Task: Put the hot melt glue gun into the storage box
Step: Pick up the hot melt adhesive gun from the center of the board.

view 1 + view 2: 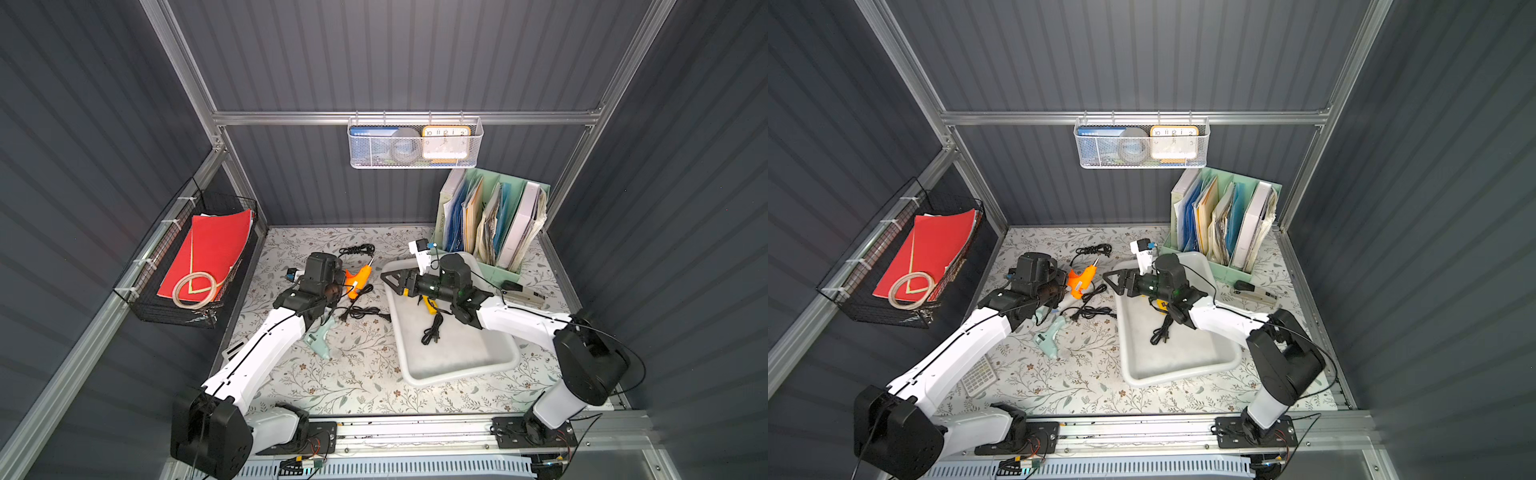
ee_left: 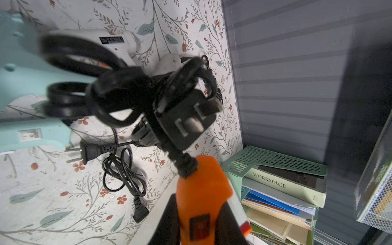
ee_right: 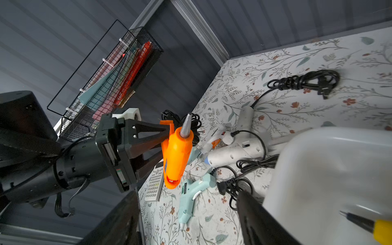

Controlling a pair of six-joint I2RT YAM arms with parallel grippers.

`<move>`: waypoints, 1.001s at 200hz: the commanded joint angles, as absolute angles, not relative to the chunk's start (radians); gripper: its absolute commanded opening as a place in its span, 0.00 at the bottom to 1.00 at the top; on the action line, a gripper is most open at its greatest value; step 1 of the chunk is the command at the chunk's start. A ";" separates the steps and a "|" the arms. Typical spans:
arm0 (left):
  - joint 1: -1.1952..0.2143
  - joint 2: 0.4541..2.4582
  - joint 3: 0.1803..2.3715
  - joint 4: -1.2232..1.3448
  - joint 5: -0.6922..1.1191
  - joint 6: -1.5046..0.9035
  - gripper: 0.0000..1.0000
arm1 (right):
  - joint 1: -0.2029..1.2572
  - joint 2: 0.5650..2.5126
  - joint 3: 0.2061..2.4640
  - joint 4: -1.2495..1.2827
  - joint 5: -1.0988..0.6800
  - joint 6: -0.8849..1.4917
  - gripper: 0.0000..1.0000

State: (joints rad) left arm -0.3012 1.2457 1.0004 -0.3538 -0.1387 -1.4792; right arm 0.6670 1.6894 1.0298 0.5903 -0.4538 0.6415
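walls (image 1: 395,62): dark grey ribbed panels | frame (image 1: 291,118): aluminium | tabletop (image 1: 332,386): pale floral print

Mock office nook, lab rig: file rack (image 1: 513,178), stapler (image 1: 525,296), calculator (image 1: 979,376), alu frame (image 1: 291,117).

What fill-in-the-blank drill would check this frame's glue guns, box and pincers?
1. The left pincer holds a glue gun whose colour is ____.
2. Inside the storage box lies a second glue gun, coloured ____.
3. The right pincer is open and holds ____.
4. The pale green glue gun lies on the ____, outside the box.
Missing words: orange; yellow; nothing; table.
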 commanded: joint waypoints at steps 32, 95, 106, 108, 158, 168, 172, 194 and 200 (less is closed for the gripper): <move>-0.286 1.216 1.044 -0.309 -0.060 -1.444 0.00 | 0.696 1.804 1.151 0.733 -0.471 0.721 0.68; -0.281 1.221 1.026 -0.267 -0.024 -1.451 0.00 | 0.720 1.887 1.209 0.754 -0.480 0.763 0.59; -0.281 1.221 1.021 -0.256 -0.020 -1.454 0.00 | 0.725 1.895 1.213 0.755 -0.480 0.768 0.57; -0.281 1.221 1.020 -0.254 -0.020 -1.455 0.00 | 0.725 1.897 1.213 0.755 -0.481 0.768 0.57; -0.278 1.219 1.000 -0.230 -0.007 -1.462 0.00 | 0.745 1.924 1.245 0.734 -0.491 0.755 0.45; -0.276 1.217 0.994 -0.223 -0.006 -1.465 0.00 | 0.747 1.930 1.252 0.729 -0.495 0.755 0.38; -0.276 1.217 0.990 -0.220 -0.005 -1.466 0.00 | 0.748 1.930 1.256 0.728 -0.497 0.755 0.34; -0.268 1.210 0.972 -0.210 0.000 -1.473 0.05 | 0.749 1.930 1.262 0.707 -0.498 0.752 0.13; -0.266 1.208 0.966 -0.206 0.002 -1.474 0.16 | 0.749 1.924 1.262 0.693 -0.493 0.745 0.08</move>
